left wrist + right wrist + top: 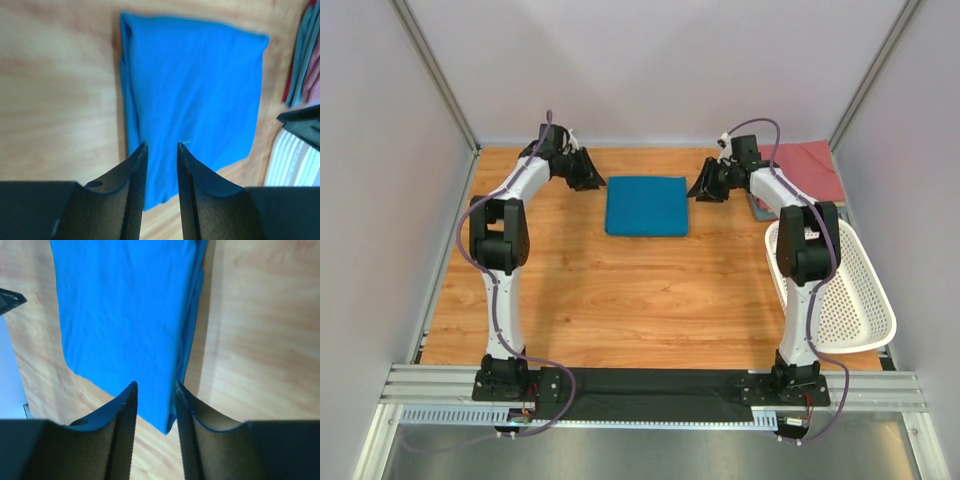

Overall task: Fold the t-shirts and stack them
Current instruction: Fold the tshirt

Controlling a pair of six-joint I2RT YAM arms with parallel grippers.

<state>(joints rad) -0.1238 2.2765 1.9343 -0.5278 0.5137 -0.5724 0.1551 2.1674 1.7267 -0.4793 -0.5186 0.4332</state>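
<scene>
A teal-blue t-shirt (646,205) lies folded into a flat rectangle on the wooden table, toward the far middle. My left gripper (592,180) hovers just off its left edge, jaws apart and holding nothing. In the left wrist view the left gripper (161,145) has the folded shirt (195,90) showing through the gap. My right gripper (703,188) hangs by the shirt's right edge, also open. In the right wrist view the right gripper (155,384) sits above a corner of the shirt (120,315). A salmon-red t-shirt (810,165) lies folded at the far right on a grey-blue one (300,50).
A white perforated basket (855,290) stands tilted at the table's right edge, beside the right arm. Grey walls close in the table on the left, far and right sides. A black mat (650,385) lies between the arm bases at the near edge.
</scene>
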